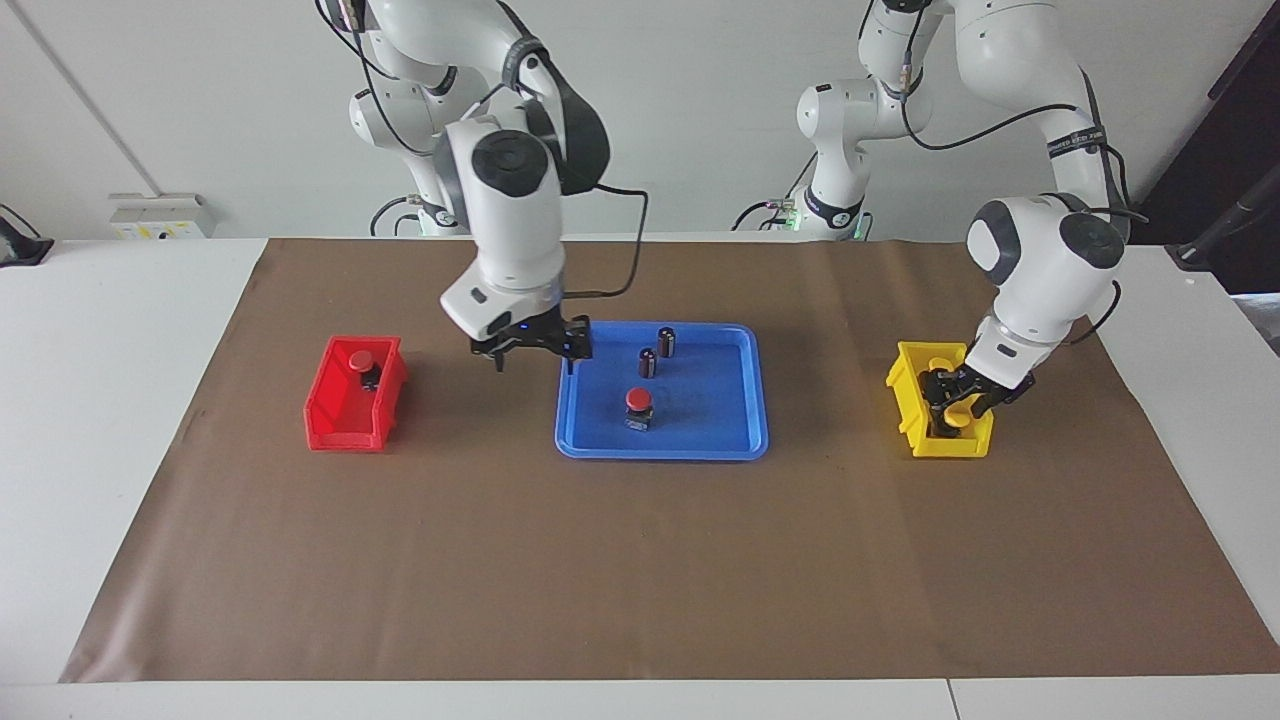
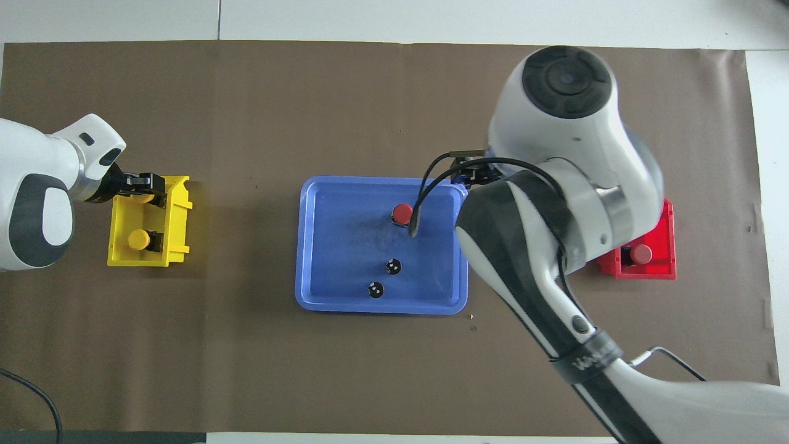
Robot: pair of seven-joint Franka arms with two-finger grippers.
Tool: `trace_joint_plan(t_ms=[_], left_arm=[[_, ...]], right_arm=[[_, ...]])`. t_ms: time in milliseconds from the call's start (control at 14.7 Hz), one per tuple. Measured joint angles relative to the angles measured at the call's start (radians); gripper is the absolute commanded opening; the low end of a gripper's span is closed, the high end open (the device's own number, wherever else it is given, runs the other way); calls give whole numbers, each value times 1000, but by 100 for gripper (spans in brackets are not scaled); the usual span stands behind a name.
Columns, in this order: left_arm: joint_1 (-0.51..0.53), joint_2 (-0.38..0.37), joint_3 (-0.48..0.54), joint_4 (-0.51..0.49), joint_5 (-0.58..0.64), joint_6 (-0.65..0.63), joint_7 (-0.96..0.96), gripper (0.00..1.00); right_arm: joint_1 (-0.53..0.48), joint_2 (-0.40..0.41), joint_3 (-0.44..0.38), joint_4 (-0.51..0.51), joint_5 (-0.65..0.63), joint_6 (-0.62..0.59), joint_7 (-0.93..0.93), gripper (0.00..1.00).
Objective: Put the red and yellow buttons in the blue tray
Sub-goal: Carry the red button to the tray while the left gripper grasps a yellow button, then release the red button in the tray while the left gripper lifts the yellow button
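The blue tray [image 1: 712, 415] [image 2: 336, 246] lies mid-table. One red button [image 1: 638, 401] [image 2: 402, 213] stands in it. The other red button [image 1: 362, 362] [image 2: 641, 253] sits in the red bin [image 1: 340, 425] [image 2: 669, 234]. My right gripper [image 1: 535, 362] is open and empty, high over the tray's rim toward the red bin; in the overhead view the arm hides most of it. My left gripper [image 1: 955, 405] [image 2: 140, 185] is down in the yellow bin [image 1: 950, 446] [image 2: 179, 216], part open around a yellow button [image 1: 958, 420]. The second yellow button [image 2: 138, 239] sits in that bin, nearer the robots.
Two dark brown capless cylinders [image 1: 666, 341] [image 1: 648, 362] stand in the tray, nearer the robots than the red button; they also show in the overhead view [image 2: 393, 266] [image 2: 375, 290]. Brown paper [image 1: 640, 560] covers the table.
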Motion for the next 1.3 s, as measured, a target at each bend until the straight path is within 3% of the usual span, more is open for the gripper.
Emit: trace_joint_plan(t_ms=[136,205,273,341,477,614,886,1023,1295], left_arm=[[4,8,0,0,0,2,1,67],[8,9,0,0,0,2,3,57],[11,9,0,-1,0,2,4,15],[14,9,0,-4,0,2,5,2],[17,9,0,-11,0,1,5,1],[18,8,0,10,0,-22,5,1],[1,1,-8,310,0,-379,-77,1],[-117,-1,-15,369,1,-419,-281,1],[-436,21,-29,271,6,-291,-688,1]], right_arm=[[-155,-132,-2,-186,2,40,-219,100],[-215,-180,-2,-278,3,90,-308,99],[-267,-217,-2,-369,3,166,-385,93],[-305,-241,-1,-449,3,245,-443,87],[-350,-258,0,-553,3,347,-507,79],[-361,-256,1,-585,3,378,-523,77],[-365,-250,7,-621,3,427,-526,72],[-379,-247,7,-640,3,450,-536,71],[-386,-246,7,-675,3,496,-543,70]])
